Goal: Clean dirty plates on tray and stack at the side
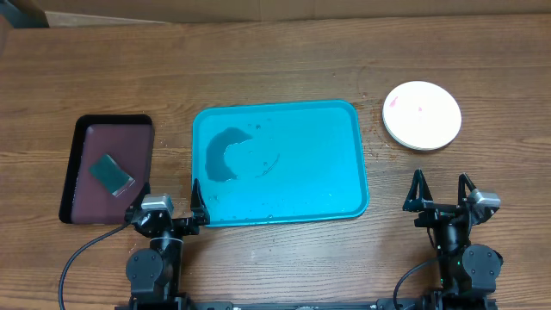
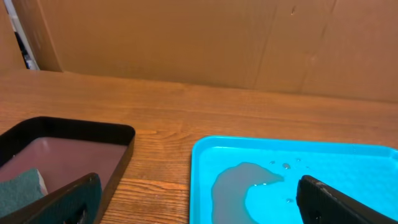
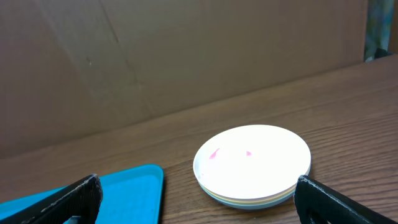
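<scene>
Setting: a wood-grain counter (image 1: 284,60), with plain brown cardboard (image 2: 186,43) closing off the back.
Plates: you'll find the plates (image 1: 422,114) in one stack on the bare counter, off to the right of the tray and clear of it. The white one is on top, and other rims show beneath it in the right wrist view.
Why there: this looks like the side stack the task asks for, though two faint pink marks show on the top face.
Tray: the tray (image 1: 362,164) sits mid-counter with no plates on it, only a grey puddle (image 1: 225,155) and droplets, probably wash water.
Black tray: the black tray (image 1: 72,168) is just left of the blue one and holds a green sponge (image 1: 110,174), likely kept handy for your left arm.
Left gripper: the left gripper (image 1: 168,196) is spread wide and empty, at the near edge between the two trays.
Right gripper: the right gripper (image 1: 442,185) is spread wide and empty, nearer you than the stack and not touching it.
Writing: no brand, label or lettering can be read.
</scene>
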{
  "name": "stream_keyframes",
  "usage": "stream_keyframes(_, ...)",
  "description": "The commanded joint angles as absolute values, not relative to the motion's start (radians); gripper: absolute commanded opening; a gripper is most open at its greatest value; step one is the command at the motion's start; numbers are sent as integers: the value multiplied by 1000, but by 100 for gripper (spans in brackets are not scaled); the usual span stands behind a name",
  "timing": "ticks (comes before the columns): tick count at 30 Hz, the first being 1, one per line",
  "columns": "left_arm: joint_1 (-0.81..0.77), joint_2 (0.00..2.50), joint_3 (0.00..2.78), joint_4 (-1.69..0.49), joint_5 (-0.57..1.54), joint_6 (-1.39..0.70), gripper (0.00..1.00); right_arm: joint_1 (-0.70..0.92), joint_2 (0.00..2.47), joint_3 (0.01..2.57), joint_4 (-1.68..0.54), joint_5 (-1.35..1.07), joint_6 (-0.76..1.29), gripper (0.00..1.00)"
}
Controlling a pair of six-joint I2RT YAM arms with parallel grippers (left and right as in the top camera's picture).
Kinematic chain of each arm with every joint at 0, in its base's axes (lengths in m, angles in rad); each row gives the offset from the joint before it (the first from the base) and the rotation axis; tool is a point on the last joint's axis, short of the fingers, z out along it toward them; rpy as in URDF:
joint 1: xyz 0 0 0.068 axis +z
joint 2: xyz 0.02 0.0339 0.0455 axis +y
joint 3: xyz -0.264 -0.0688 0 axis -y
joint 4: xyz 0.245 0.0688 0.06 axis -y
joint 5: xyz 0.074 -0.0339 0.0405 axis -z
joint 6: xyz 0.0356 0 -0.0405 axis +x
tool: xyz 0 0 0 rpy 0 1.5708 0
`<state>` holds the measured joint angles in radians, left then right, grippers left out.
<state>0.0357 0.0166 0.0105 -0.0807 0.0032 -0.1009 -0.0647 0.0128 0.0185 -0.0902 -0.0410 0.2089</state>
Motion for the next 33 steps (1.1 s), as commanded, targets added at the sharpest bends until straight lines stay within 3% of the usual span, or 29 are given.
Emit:
stream_keyframes(1,46,3,5,-81,-7,-60,100,-67,3,8,-83,-36,205,100)
stream_keyframes(33,61,4,5,-78,-10,1,100,-67,3,8,-83,-36,205,100)
